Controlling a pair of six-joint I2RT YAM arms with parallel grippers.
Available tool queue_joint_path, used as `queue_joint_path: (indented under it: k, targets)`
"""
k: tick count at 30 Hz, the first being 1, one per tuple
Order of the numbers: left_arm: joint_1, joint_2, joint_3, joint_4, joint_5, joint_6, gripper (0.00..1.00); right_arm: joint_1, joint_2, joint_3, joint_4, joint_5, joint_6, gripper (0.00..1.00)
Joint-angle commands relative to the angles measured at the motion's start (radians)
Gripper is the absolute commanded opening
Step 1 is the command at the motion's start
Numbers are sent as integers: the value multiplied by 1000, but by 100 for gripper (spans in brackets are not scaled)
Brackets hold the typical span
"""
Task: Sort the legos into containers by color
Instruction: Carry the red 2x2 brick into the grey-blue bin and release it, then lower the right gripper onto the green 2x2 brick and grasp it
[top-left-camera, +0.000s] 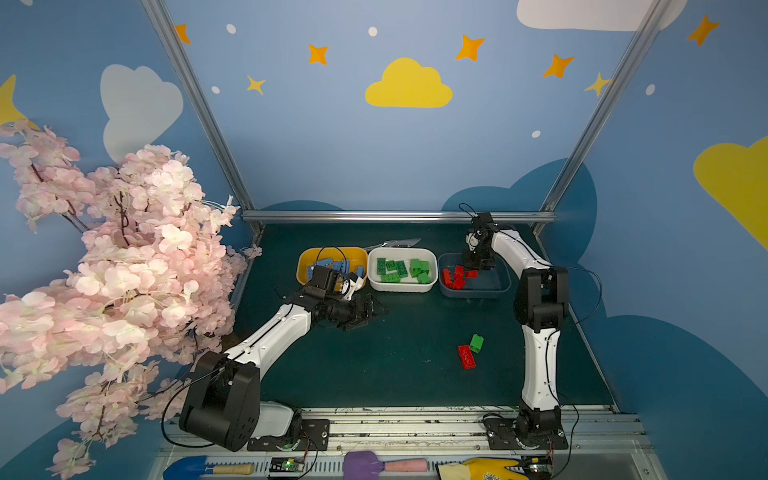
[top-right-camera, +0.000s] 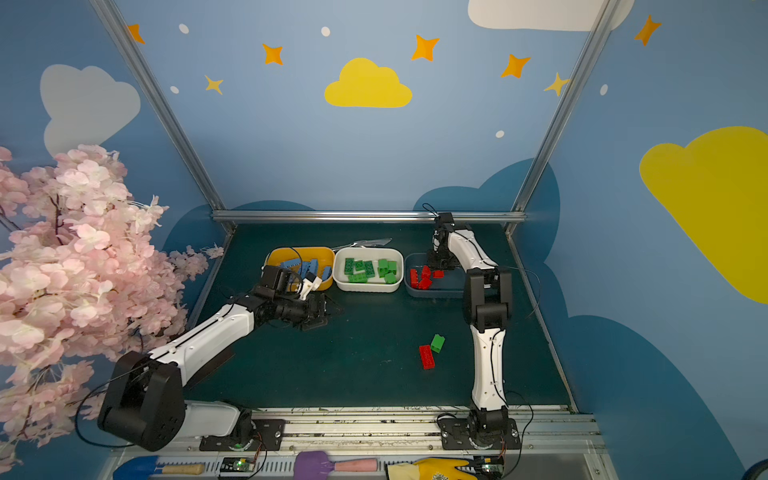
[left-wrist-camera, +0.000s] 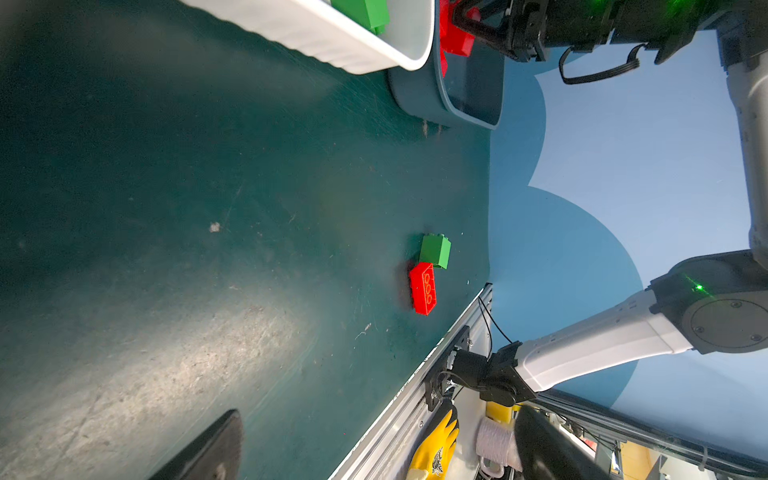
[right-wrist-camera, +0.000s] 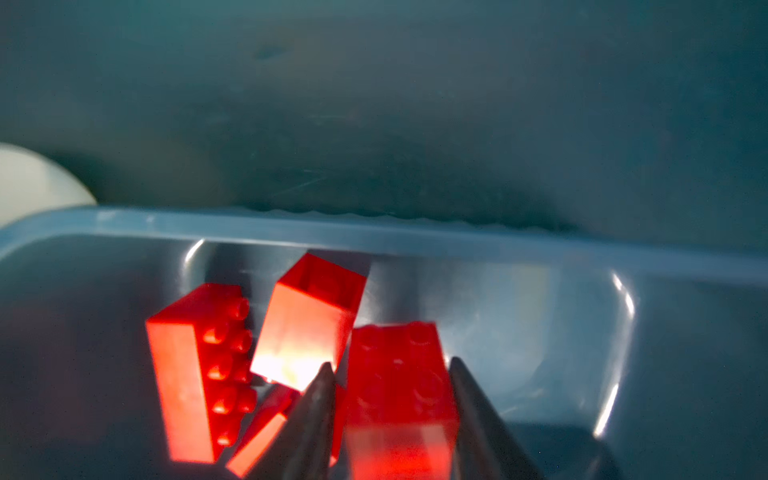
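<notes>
One red brick (right-wrist-camera: 399, 395) between right tool's (right-wrist-camera: 390, 365) fingers (right-wrist-camera: 311, 415), hold unclear; left tool (top-left-camera: 370, 312) wide open above open mat (top-left-camera: 395, 374).

The left arm (top-left-camera: 274, 336) reaches low and forward, left gripper (top-left-camera: 368, 309) turned sideways, fingers (left-wrist-camera: 208, 449) spread wide. The right arm (top-left-camera: 540, 365) stands tall, elbow bent, right gripper (right-wrist-camera: 390, 368) pointing down, its fingers parted.

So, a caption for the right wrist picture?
Right gripper straddling a blurred red brick, other red bricks beside it in the blue-grey tub.
</notes>
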Motion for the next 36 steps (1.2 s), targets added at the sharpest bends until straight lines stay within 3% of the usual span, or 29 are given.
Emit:
queue_joint_path:
  k: [1, 7, 14, 19, 25, 30, 36]
  targets:
    - [2, 5, 27, 9, 16, 9, 100, 17, -38, 12, -35, -43, -3, 52]
    - [1, 11, 24, 13, 20, 13, 100, 23, -225, -111, -27, -103, -10, 55]
    - [-1, 12, 26, 16, 22, 12, 100, 124, -565, -485, 8, -118, 74, 61]
    - [-3, -10, 2, 10, 22, 15, 100, 225, -762, -740, 3, -65, 217, 62]
    - [-3, -34, -32, 12, 21, 12, 100, 269, -960, -1009, 30, 24, 508, 63]
    - [-3, -37, -36, 5, 24, 23, 100, 259, -998, -1137, 115, 31, 663, 66]
    - [-2, -39, -33, 5, 22, 25, 100, 226, -909, -1150, 186, 12, 688, 67]
